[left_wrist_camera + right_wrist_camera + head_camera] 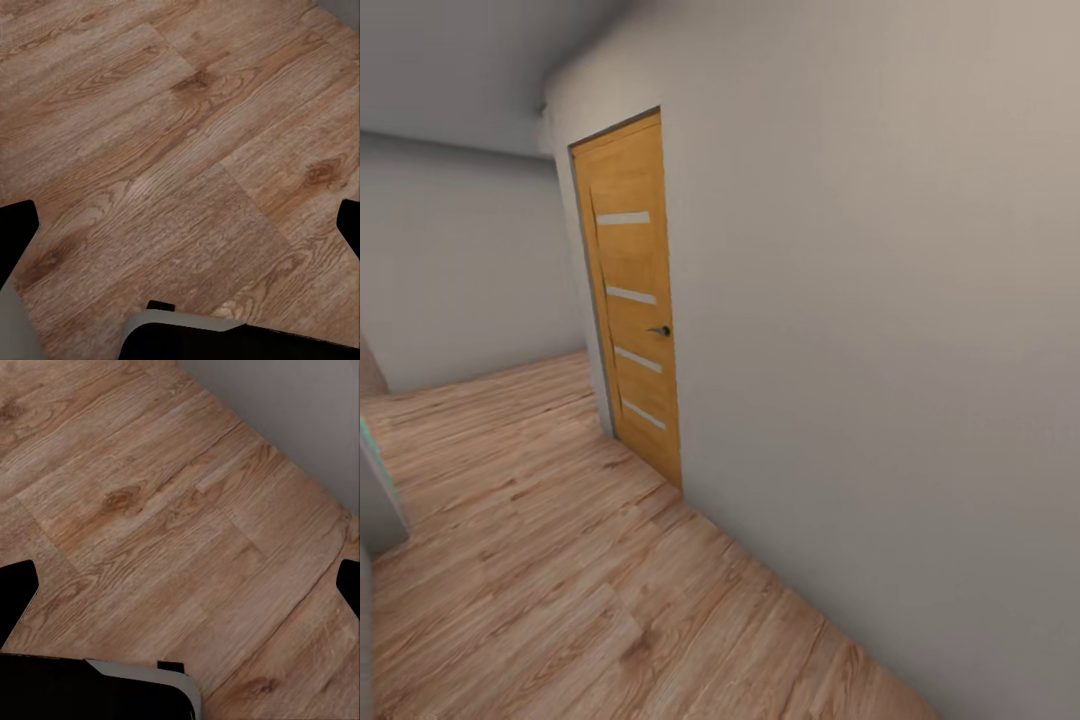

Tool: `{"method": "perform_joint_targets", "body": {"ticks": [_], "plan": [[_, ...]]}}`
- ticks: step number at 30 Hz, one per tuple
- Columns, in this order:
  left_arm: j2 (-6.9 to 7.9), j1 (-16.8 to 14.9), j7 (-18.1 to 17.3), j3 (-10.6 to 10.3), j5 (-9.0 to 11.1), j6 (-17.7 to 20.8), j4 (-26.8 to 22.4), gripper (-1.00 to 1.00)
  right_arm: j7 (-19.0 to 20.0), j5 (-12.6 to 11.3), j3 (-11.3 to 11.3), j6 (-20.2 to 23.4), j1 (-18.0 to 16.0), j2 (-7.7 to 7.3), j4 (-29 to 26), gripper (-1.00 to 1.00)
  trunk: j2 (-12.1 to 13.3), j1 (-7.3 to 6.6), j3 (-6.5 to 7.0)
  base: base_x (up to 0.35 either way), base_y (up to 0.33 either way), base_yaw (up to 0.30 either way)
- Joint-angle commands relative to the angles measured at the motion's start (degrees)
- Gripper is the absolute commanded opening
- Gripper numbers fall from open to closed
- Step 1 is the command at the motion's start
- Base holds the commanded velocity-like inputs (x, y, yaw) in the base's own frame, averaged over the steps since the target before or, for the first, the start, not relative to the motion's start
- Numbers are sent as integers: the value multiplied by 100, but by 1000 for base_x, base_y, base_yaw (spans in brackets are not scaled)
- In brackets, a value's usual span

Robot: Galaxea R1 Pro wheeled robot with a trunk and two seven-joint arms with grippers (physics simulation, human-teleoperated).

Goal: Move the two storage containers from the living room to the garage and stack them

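wood plank flooring point(560, 590) filled the lower left of the head view, light brown with darker grain, running back toward the upper left where it met a pale grey far wall point(450, 260). along the right side a long grey wall point(880, 330) ran from the foreground into the middle of the frame. set in it, at centre left, stood a shut orange-wood door point(632, 300) with four pale horizontal strips and a small dark handle point(660, 330) on its right edge. a grey object with a greenish edge point(380, 490) cut in at the left border; what it was could not be told.

in the left wrist view the left tool point(180, 225) had its dark fingertips point(16, 225) far apart at the two side edges, holding nothing, over the planks. the right tool point(180, 585) was likewise spread wide and empty over planks, with a strip of grey wall point(300, 412) at the upper right of that frame.

neither storage container could be placed from these pictures.
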Motion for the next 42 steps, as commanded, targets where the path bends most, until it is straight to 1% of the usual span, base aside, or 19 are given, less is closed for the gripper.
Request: {"method": "perform_joint_targets", "body": {"ticks": [1, 42], "plan": [[-1, -2, 36, -51, 18, -19, 10, 100, -60, 32, 39, 6, 7, -3, -11, 100, 0, 5, 2, 325, 0, 293], [-4, -2, 36, -51, 18, -19, 12, 100, -60, 32, 38, 5, 7, -3, -12, 100, 0, 5, 2, 325, 0, 293]]}}
